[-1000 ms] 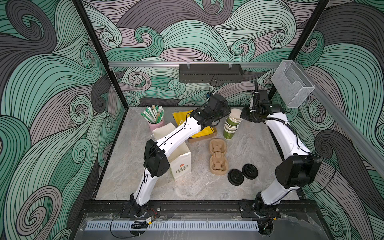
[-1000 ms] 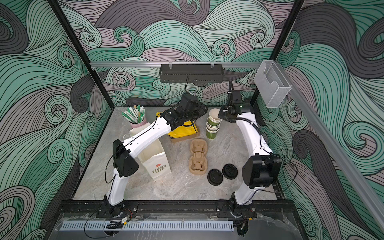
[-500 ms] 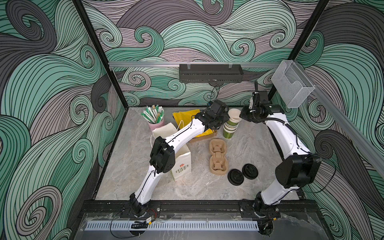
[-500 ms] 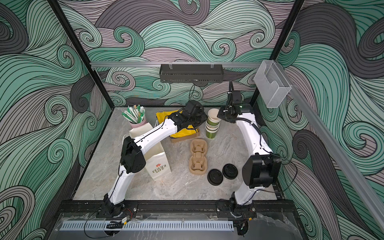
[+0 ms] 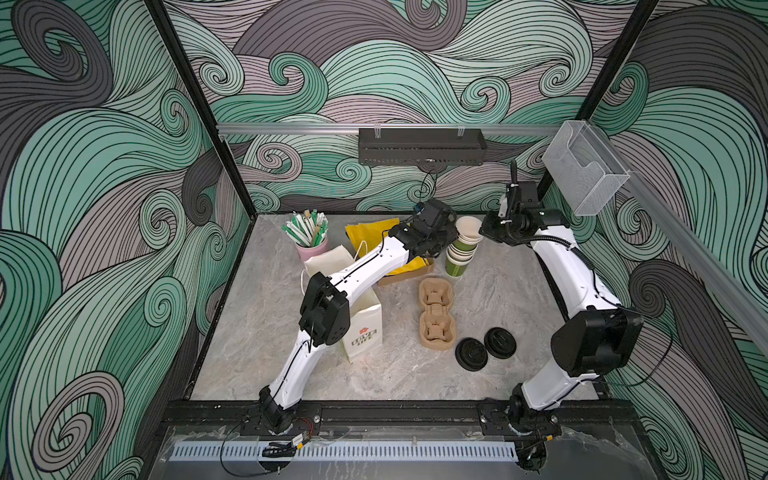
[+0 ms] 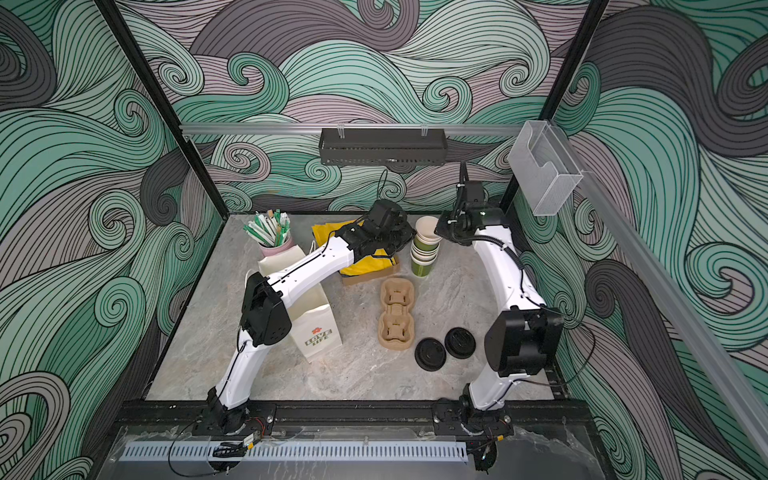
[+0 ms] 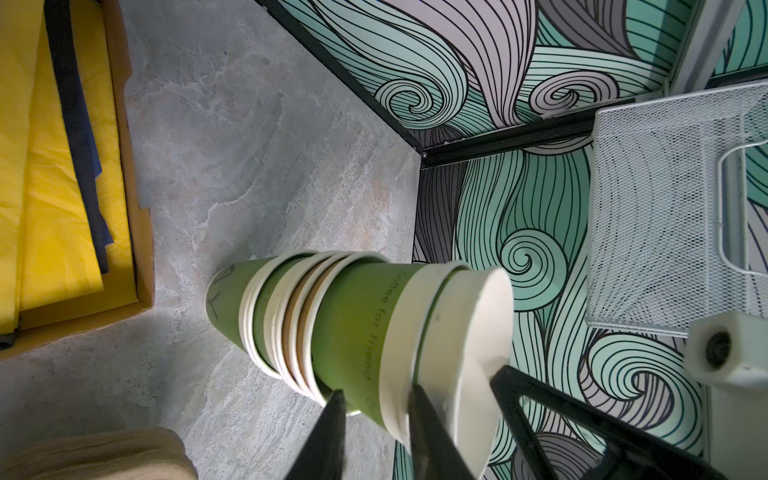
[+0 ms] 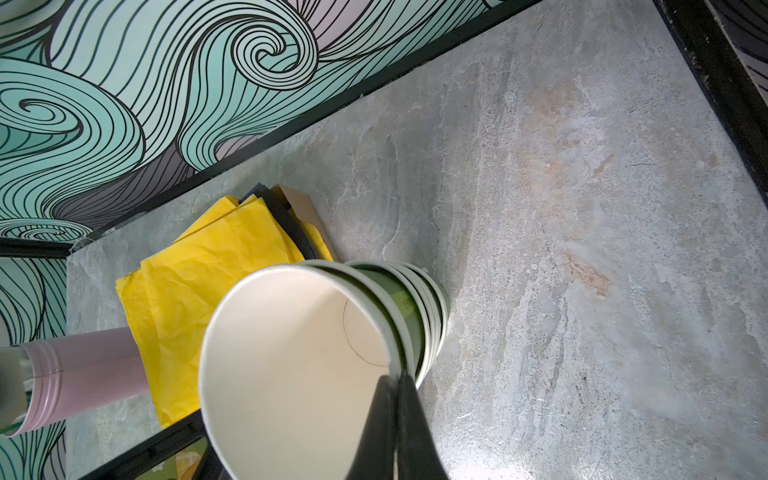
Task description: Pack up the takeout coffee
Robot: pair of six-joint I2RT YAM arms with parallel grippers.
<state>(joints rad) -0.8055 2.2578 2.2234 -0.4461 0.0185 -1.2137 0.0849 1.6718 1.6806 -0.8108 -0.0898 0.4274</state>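
Takeout coffee as a capped cup cannot be made out in any view. What the grippers meet is a stack of open-topped green cups [image 5: 459, 253], upright on the grey table [image 5: 498, 291].

The right gripper [image 8: 395, 376] is pinched tight on the rim of the top cup [image 8: 291, 353], at its very tips, with one finger inside the cream wall and one outside.

The left gripper [image 7: 376, 399] sits against the opposite side of the stack, just below that rim. Its two dark fingers [image 7: 328, 436] stand a little apart, and their tips touch the green wall and cream band of the cup under the top one. Whether they clamp anything cannot be told.

Just beside the left gripper lies a cardboard tray of yellow napkins [image 7: 54, 174].

Farther from both grippers, back toward the arm bases, a pulp cup carrier [image 5: 435, 311] lies flat. Beyond it two black lids [image 5: 471, 353] lie side by side, well apart from either gripper.

A white paper bag [image 5: 365, 328] stands under the left arm's elbow.
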